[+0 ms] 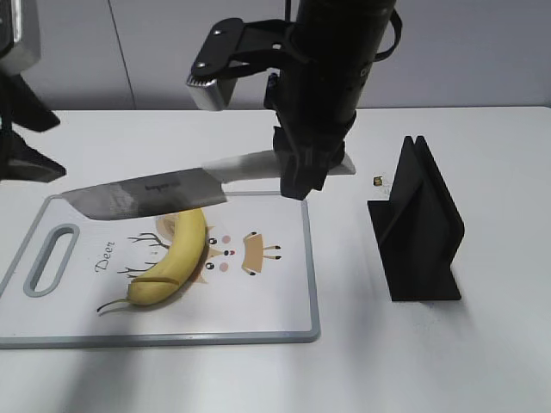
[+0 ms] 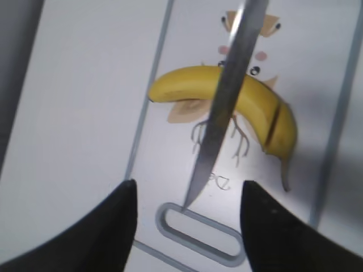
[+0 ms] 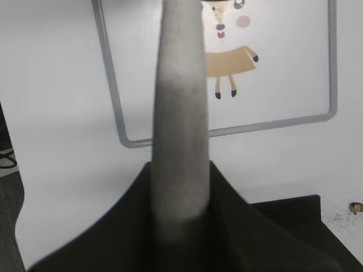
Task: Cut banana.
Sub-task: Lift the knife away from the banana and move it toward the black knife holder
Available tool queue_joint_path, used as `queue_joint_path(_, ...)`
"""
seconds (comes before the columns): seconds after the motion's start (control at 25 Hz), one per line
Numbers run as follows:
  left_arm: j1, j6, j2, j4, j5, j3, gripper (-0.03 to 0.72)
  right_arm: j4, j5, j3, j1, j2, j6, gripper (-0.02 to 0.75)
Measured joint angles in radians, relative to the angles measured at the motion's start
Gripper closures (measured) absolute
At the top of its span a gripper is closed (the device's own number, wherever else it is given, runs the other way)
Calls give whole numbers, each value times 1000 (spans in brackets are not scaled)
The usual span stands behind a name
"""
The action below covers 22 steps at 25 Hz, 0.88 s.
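A yellow banana point(image 1: 176, 258) lies on the white cutting board point(image 1: 267, 310), stem toward the front left, with a cut line near its stem end point(image 2: 273, 126). My right gripper point(image 1: 303, 176) is shut on the pale handle of a knife point(image 1: 146, 194); the blade is held level above the banana's far end. The handle point(image 3: 180, 130) runs down the middle of the right wrist view. My left gripper point(image 2: 187, 195) is open and empty, above the board's handle slot point(image 2: 198, 235), looking along the blade point(image 2: 224, 102). In the exterior view only a dark part of the left arm point(image 1: 26, 159) shows.
A black knife stand point(image 1: 417, 228) stands on the table right of the board. A small brown speck point(image 1: 377, 181) lies beside it. The board has a grey rim and a deer drawing point(image 1: 250, 254).
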Motion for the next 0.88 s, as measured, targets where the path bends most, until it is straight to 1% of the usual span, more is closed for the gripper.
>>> queue_joint_path(0.08, 0, -1, -20, 0, -56, 1, 68, -7, 1, 0, -2, 0, 5, 577)
queue_joint_path(0.12, 0, -2, -31, 0, -78, 2, 47, -8, 1, 0, -3, -1, 8, 577)
queue_joint_path(0.24, 0, -9, -70, 0, -128, 6, 30, -8, 1, 0, -3, -11, 26, 577)
queue_joint_path(0.32, 5, -50, -99, 0, -143, 6, 30, -8, 2, 0, -3, -28, 52, 577)
queue_joint_path(0.44, 44, -232, -150, 5, -161, 6, 31, -7, 2, 0, -3, -66, 121, 577)
queue_joint_path(0.52, 93, -406, -179, 28, -148, 6, 33, -6, 3, 0, -3, -94, 207, 577)
queue_joint_path(0.6, 161, -564, -205, 79, -95, 6, 37, -1, 3, 0, -3, -117, 291, 577)
queue_joint_path(0.68, 226, -711, -228, 136, 3, 6, 45, 11, 3, 0, -3, -135, 371, 577)
queue_joint_path(0.76, 287, -807, -249, 174, 110, 6, 52, 34, 4, 0, -3, -152, 425, 577)
queue_joint_path(0.88, 333, -881, -296, 201, 273, 16, 64, 71, 4, 5, -3, -175, 495, 577)
